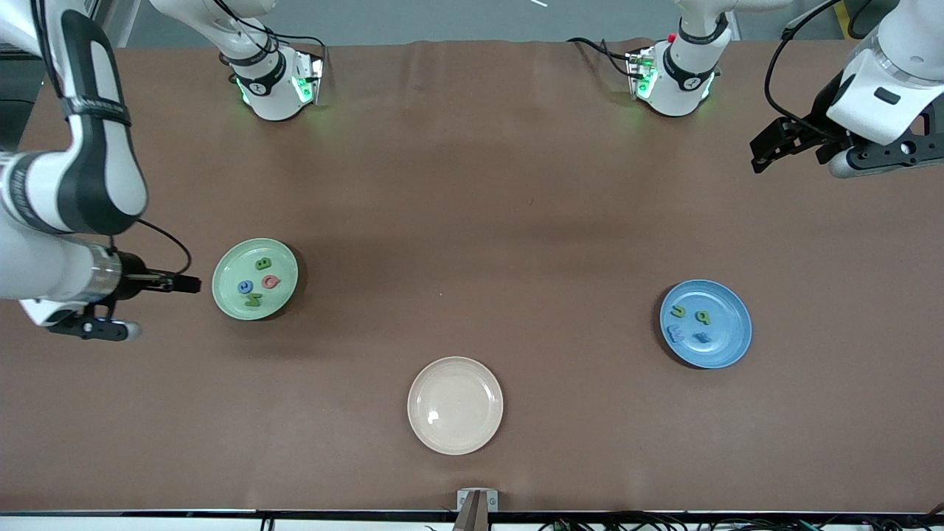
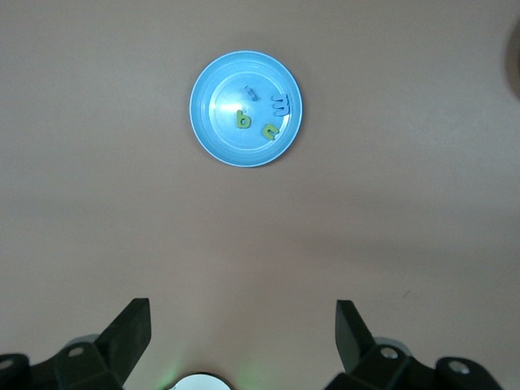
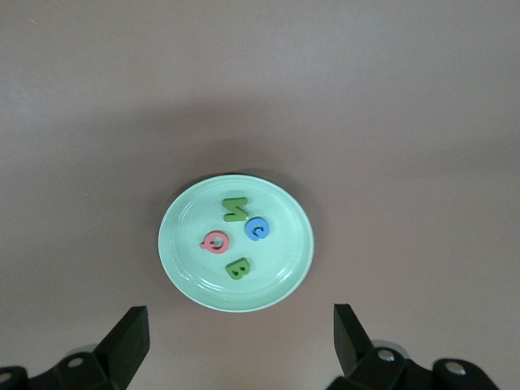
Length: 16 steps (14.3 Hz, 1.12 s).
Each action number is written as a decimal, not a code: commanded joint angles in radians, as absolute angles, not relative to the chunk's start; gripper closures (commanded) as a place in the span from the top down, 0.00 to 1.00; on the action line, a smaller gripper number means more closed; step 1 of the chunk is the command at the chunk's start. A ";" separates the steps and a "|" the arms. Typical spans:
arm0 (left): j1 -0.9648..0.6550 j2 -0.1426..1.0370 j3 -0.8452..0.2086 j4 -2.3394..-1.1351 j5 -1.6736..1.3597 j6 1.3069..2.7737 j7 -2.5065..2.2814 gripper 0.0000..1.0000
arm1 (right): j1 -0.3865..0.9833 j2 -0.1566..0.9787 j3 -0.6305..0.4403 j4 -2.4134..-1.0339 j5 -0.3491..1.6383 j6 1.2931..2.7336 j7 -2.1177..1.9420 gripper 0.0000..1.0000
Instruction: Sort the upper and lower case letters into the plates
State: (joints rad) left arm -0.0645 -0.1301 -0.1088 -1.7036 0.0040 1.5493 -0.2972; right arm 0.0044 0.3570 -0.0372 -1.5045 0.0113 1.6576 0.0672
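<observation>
Both grippers, left [image 2: 240,341] and right [image 3: 236,341], hung spread and empty, each arm waiting by its own plate: blue [image 1: 730,352] and green [image 1: 225,291], letters already sorted.

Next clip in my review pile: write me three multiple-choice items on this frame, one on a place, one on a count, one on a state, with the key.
1. Which plate lies nearest the front camera?
A. the cream-white plate
B. the green plate
C. the blue plate

2. How many letters lie in the green plate?
A. two
B. four
C. six

3. How do both grippers stand?
A. shut on a letter
B. open and empty
C. shut on a plate's rim

Key:
1 A: the cream-white plate sits lowest in the front view, below the green plate and the blue plate.
2 B: four letters show in the right wrist view.
3 B: the left gripper and the right gripper both show fingers spread with nothing between.
</observation>
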 commanded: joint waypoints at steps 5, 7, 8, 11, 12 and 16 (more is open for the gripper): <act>-0.060 -0.100 -0.104 -1.638 0.005 1.514 -0.171 1.00 | -0.080 0.368 -0.023 -1.319 -0.015 1.479 0.005 1.00; -0.048 -0.101 -0.103 -1.638 0.008 1.502 -0.164 1.00 | -0.081 0.368 -0.023 -1.302 -0.014 1.463 0.005 1.00; -0.046 -0.104 -0.103 -1.638 0.008 1.500 -0.158 1.00 | -0.083 0.368 -0.023 -1.302 -0.009 1.471 0.003 1.00; -0.046 -0.104 -0.104 -1.635 0.008 1.500 -0.158 1.00 | -0.061 0.365 -0.023 -1.276 -0.020 1.467 0.014 1.00; -0.045 -0.104 -0.104 -1.634 0.008 1.500 -0.156 1.00 | -0.060 0.367 -0.021 -1.273 -0.020 1.471 0.015 1.00; -0.043 -0.095 -0.104 -1.618 0.008 1.500 -0.160 1.00 | -0.038 0.354 -0.017 -1.281 -0.001 1.453 0.006 1.00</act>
